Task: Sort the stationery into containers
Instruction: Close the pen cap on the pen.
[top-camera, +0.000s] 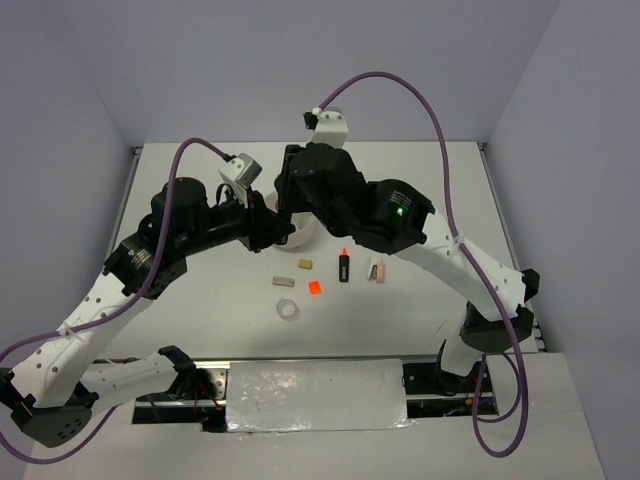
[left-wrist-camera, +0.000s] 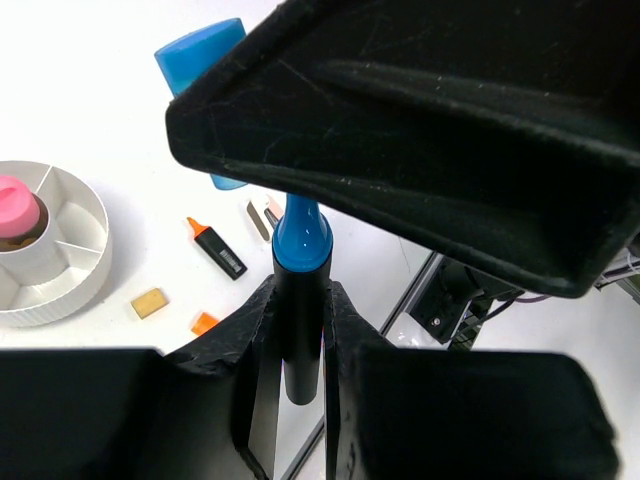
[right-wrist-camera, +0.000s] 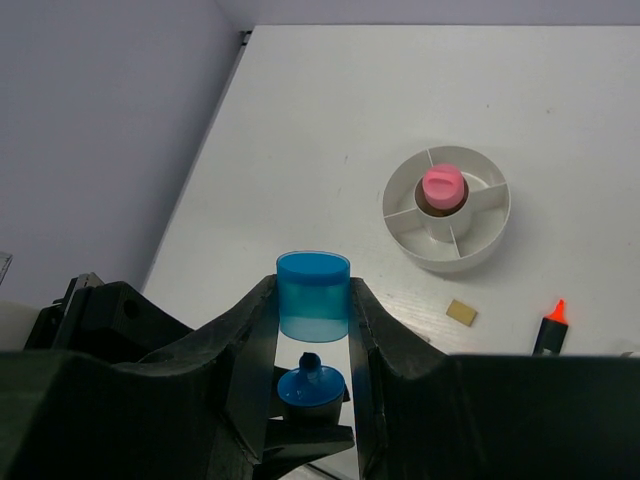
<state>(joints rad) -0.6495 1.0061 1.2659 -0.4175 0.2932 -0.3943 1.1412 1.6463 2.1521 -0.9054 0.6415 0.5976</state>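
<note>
My left gripper (left-wrist-camera: 298, 312) is shut on a black marker (left-wrist-camera: 298, 340) whose blue tip (left-wrist-camera: 300, 236) is uncapped and points up. My right gripper (right-wrist-camera: 313, 285) is shut on the marker's blue cap (right-wrist-camera: 313, 300), held just above the tip (right-wrist-camera: 311, 385); cap and tip are apart. In the top view both grippers (top-camera: 268, 225) (top-camera: 290, 203) meet over the round white tub (top-camera: 305, 238), which they mostly hide. The tub (right-wrist-camera: 497, 215) is divided into compartments and has a pink item (right-wrist-camera: 443, 185) at its centre.
On the table in front of the tub lie a tan eraser (top-camera: 304, 264), a second eraser (top-camera: 283, 281), an orange square (top-camera: 314, 287), an orange-tipped black marker (top-camera: 344, 265), a pinkish piece (top-camera: 376, 271) and a clear tape ring (top-camera: 288, 310).
</note>
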